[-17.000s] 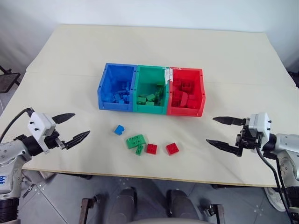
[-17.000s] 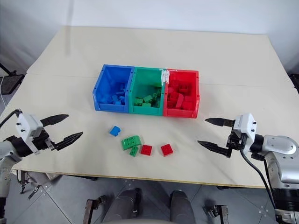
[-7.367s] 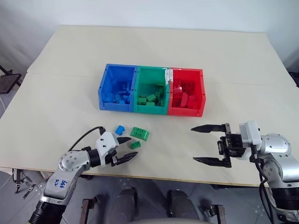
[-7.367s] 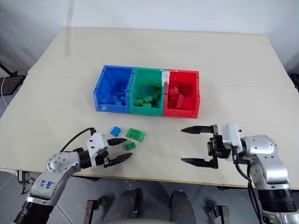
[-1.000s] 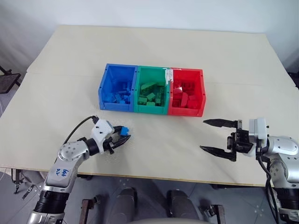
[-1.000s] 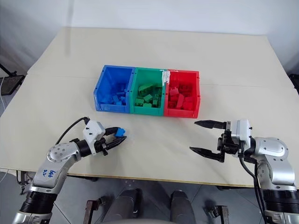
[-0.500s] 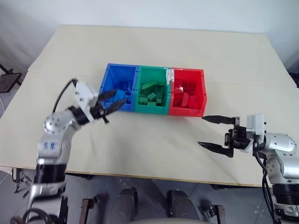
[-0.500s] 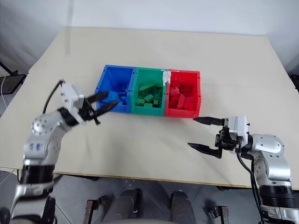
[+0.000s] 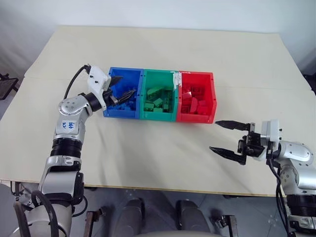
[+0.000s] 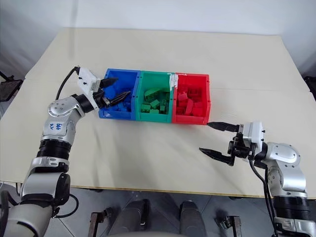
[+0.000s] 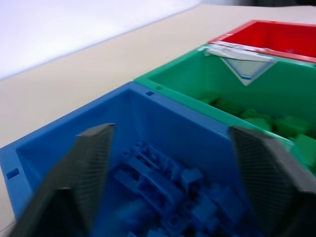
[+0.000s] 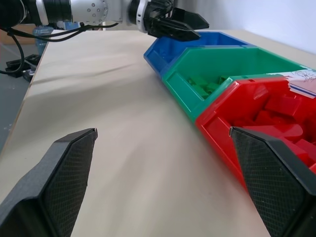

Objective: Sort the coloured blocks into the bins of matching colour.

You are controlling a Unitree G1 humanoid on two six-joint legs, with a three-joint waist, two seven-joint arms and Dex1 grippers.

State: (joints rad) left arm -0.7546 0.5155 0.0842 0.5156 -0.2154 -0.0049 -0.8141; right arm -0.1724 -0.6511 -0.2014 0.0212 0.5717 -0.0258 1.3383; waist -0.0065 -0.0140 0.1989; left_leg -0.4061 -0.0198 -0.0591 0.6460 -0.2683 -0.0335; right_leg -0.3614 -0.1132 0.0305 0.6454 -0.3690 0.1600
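Bins (image 9: 160, 116): three; claws: two

Bare table (image 9: 163, 148) before bins (image 9: 159, 95) (walls block)

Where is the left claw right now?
In the head views, the left claw is open over the blue bin, the leftmost of the three bins.

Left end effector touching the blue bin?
Cannot tell. Head views put the left end effector open above the blue bin; no view shows contact or a clear gap.
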